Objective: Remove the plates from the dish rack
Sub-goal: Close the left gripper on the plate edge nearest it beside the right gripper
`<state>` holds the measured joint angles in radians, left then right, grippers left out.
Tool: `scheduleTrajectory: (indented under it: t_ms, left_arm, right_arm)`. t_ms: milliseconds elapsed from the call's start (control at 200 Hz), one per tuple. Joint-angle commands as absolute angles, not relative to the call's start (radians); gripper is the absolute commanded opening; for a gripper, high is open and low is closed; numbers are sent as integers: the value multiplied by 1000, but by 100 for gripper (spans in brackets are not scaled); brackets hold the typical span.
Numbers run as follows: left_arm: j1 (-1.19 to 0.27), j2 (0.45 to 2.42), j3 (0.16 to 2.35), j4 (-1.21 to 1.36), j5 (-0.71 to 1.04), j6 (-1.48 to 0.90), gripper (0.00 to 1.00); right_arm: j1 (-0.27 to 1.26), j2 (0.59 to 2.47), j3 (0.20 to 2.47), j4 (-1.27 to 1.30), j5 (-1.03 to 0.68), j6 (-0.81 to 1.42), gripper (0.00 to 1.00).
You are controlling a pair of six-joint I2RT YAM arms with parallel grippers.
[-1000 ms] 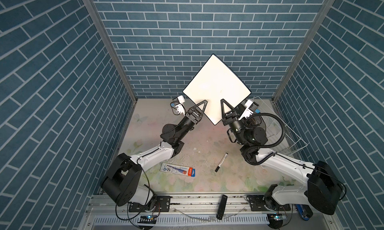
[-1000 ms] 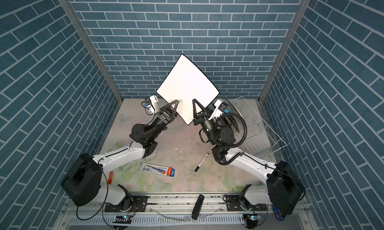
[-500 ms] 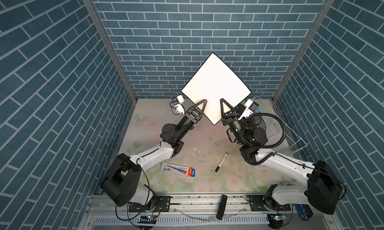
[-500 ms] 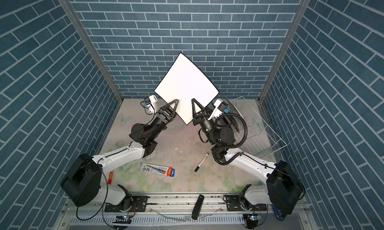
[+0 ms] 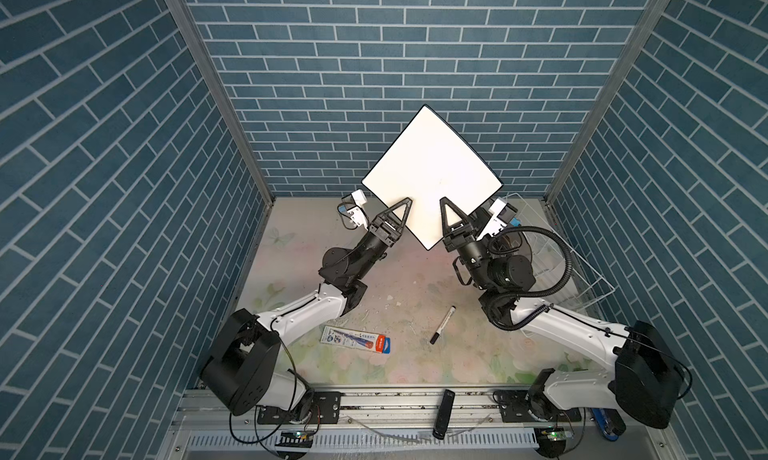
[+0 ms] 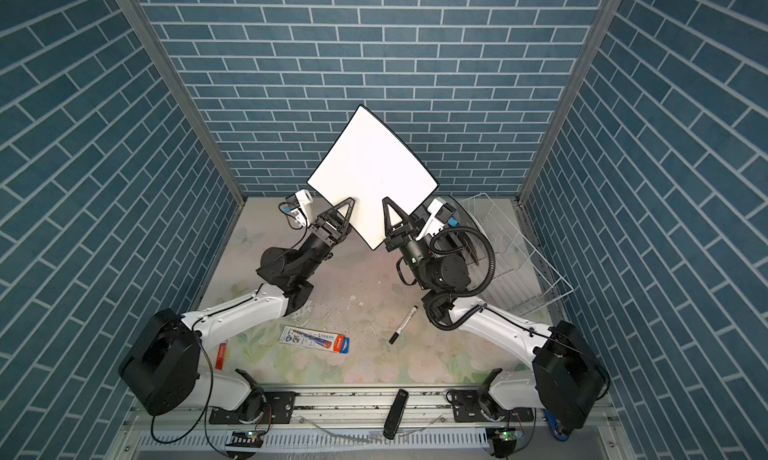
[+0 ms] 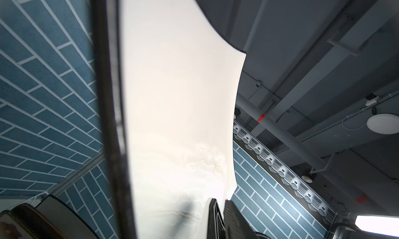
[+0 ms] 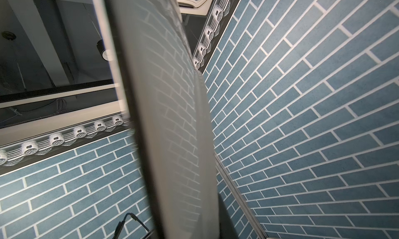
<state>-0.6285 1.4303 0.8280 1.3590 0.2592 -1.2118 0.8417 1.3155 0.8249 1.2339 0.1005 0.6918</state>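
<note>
Plate (image 5: 432, 175), plain white, black-rimmed, corner down

Your table (image 5: 395, 279) has a pale flower-printed top, scuffed in the middle. Out to the right of your right gripper (image 5: 445, 204), past its arm, a white wire dish rack (image 5: 569, 270) stands on it near the side wall. Back toward the bases from that gripper, a marker (image 5: 443, 325) lies slanted beside the right arm. Back from your left gripper (image 5: 405, 206), a flat blue-and-red packet (image 5: 355, 339) lies by the forearm, and a small red stick (image 6: 221, 356) lies by that arm's base.
</note>
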Motion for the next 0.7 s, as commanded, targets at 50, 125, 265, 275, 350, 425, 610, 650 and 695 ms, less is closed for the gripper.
scheduleTrajectory:
  t_ms: [50,125,265,275,350,425,610,650,695]
  left_arm:
    - [-628,1415,842,1407,265,-1203,50]
    - [-629,1417,842,1407,261,-1198,51]
    - [-628,1420,845,1407,260,-1198,64]
    - [-628,1421,845,1407,261,-1198,64]
    - [-629,1426,848,1407,262,-1199,65]
    - [-629,1429,849,1407,264,-1200,67]
    - [-628,1437,852,1407,252,-1194,74]
    - [-628,1443,859,1407,254,-1195,74]
    - [-627,1449,869,1407,259,-1196,70]
  right_arm:
    - [847,1284,889,1397,81,732,0]
    - [849,1282,884,1400,83,735,0]
    - [853,1282,883,1399,84,746,0]
    - [854,1282,883,1399,83,746,0]
    - [856,1279,880,1400,82,751,0]
    - [857,1276,879,1399,83,753,0]
    - [863,1263,874,1399,82,771,0]
    - [865,1260,873,1399,82,772,0]
    - [865,1257,868,1399,86,772,0]
